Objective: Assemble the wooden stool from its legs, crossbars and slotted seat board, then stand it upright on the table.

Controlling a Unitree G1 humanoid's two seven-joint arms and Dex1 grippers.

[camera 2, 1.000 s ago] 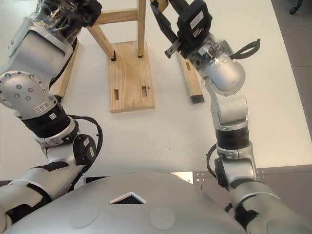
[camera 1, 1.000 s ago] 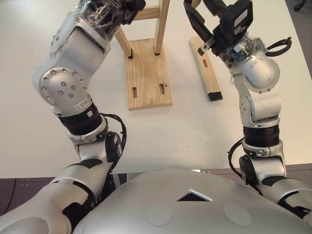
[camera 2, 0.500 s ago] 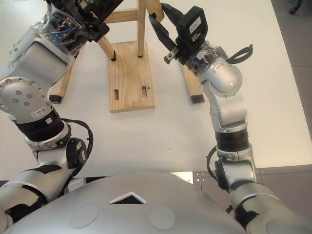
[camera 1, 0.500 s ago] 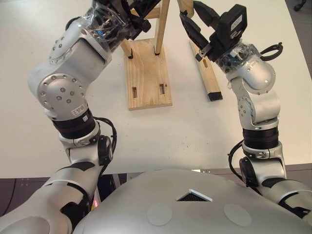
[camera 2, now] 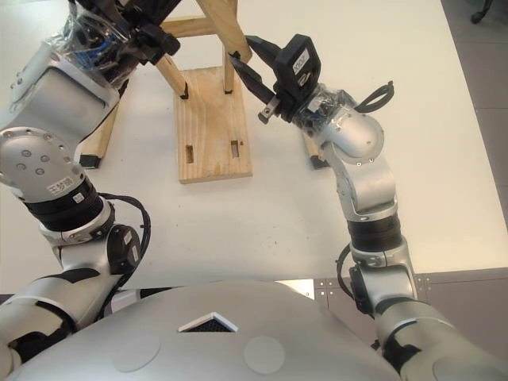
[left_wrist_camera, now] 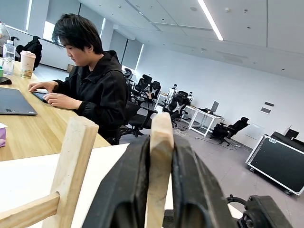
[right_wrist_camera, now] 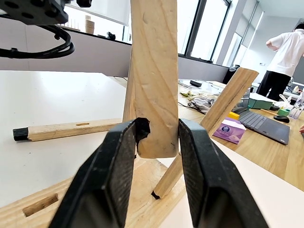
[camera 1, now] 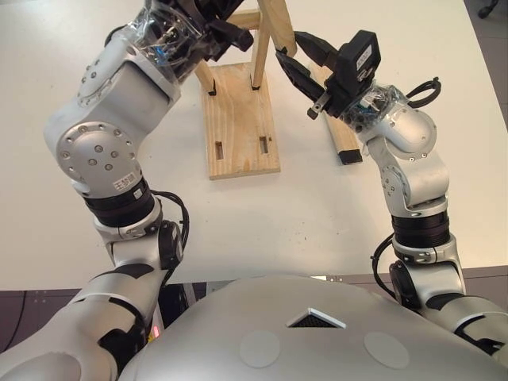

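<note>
Step in hand, as I judge it: passing a loose crossbar from the right gripper to the left, over the pale rectangular slotted wooden seat board (camera 1: 238, 131), which is lying flat on the white table (camera 1: 95, 230).

- Right gripper (right_wrist_camera: 156, 129) is pinching the lower end of a tilted pale wooden crossbar (right_wrist_camera: 153, 61), holding it above the board's far right corner.
- Left gripper (left_wrist_camera: 160, 141) is clamping the same narrow pale wooden bar (left_wrist_camera: 161, 124), up by the frame of two pale legs joined by a crossbar (camera 1: 259, 55) that is standing in the far slots.
- Two near slots (camera 1: 263, 144) are lying open.

The next move is calling for the right gripper letting go and the left gripper carrying the bar away.

Hard to make out:
- The frame top and the tilted crossbar are running off the upper edge.
- A loose pale wooden leg with a black end cap (camera 1: 346, 144) is lying partly under the right arm.
</note>
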